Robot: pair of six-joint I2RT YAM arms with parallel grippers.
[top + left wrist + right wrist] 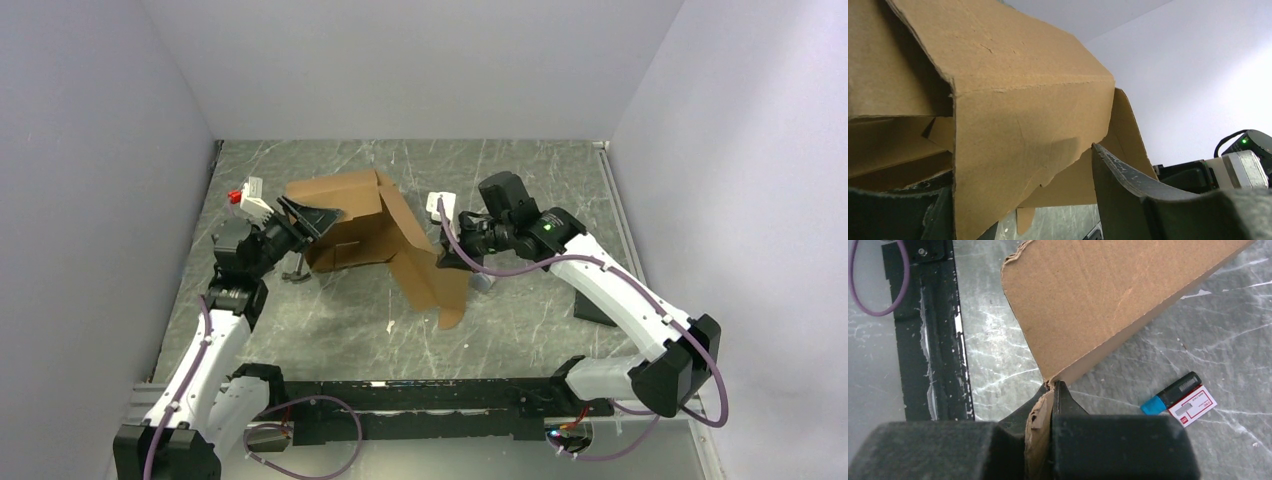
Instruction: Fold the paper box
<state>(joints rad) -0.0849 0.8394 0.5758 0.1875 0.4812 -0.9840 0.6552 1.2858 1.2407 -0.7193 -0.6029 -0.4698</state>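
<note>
Top external view: grey marbled table (520, 170), scratched white, walled by plain pale panels (400, 60) on three sides. At left, left gripper (308, 220), jaws spread wide astride a raised side wall of the paper box (350, 215). Centre of table: box half-erected, rear panels upright, one long flap slanting down rightward. Flap's edge pinched tight by right gripper (448, 262). Close by, blue-capped black marker (1173, 392) with white-and-red label, lying flat. Far right, black pad (597, 310), partly hidden beneath right arm.
</note>
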